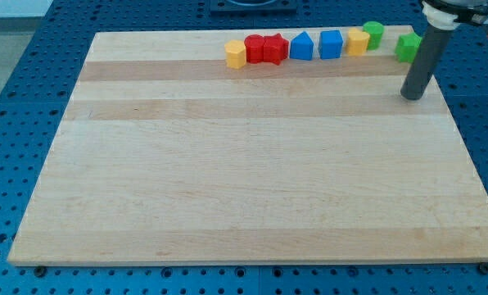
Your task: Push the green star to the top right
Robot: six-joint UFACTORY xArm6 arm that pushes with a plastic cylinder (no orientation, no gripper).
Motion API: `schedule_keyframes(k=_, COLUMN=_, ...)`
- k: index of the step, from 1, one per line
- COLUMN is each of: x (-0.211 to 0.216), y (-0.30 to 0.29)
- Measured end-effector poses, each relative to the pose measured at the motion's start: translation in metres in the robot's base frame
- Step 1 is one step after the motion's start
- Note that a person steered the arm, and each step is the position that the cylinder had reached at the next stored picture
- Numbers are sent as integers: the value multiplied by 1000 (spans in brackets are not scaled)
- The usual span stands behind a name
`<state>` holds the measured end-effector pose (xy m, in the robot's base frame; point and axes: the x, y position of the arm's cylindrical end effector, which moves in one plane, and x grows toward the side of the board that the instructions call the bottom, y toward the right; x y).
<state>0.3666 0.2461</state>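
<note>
The green star (407,47) lies near the board's top right corner, partly hidden behind my rod. My tip (413,95) rests on the board just below the star, slightly to its right, a short gap from it. A round green block (373,34) sits to the star's left at the top edge.
A row of blocks runs along the top edge of the wooden board (252,164): a yellow block (236,54), two red blocks (255,48) (274,48), two blue blocks (301,47) (331,43), and a yellow block (358,41). The board's right edge is close to my tip.
</note>
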Motion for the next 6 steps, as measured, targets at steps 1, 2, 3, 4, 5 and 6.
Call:
schedule_keyframes(k=1, x=-45, y=10)
schedule_keyframes(k=2, x=-54, y=10)
schedule_keyframes(k=3, x=-65, y=10)
schedule_keyframes(k=4, x=-68, y=14)
schedule_keyframes(k=5, x=-71, y=11)
schedule_keyframes(k=6, x=-78, y=11)
